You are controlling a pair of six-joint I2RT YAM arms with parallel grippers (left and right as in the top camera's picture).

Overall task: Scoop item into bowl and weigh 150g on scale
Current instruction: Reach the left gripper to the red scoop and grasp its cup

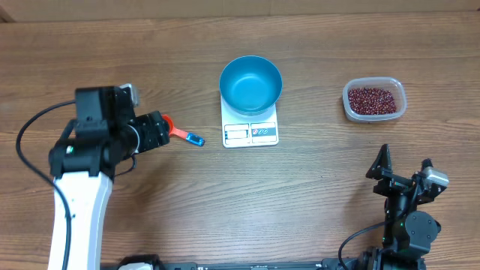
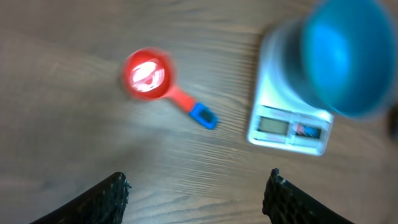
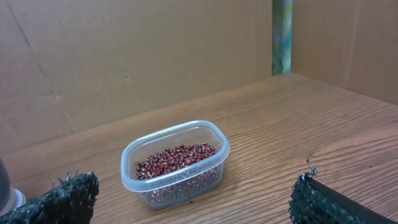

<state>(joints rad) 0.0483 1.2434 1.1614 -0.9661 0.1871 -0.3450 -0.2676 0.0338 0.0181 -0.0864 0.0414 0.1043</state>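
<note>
The blue bowl [image 1: 250, 84] stands on the white scale [image 1: 250, 133] at mid-table; both also show in the left wrist view, bowl [image 2: 345, 56] on scale [image 2: 289, 127]. The item, red-brown beans [image 1: 371, 98], fills a clear tub [image 1: 399, 105] at the right, and the right wrist view shows the beans [image 3: 176, 159] ahead of it. A red scoop with a blue handle tip [image 1: 187, 137] lies left of the scale. My left gripper [image 2: 196, 193] hovers open above the table near the scoop [image 2: 148, 76], holding nothing. My right gripper [image 3: 196, 196] is open and empty, short of the tub.
Cardboard walls stand behind the table in the right wrist view. Bare wood lies between the scale and the tub [image 3: 176, 180]. The left arm [image 1: 82, 172] reaches in from the lower left, with a black cable looping beside it.
</note>
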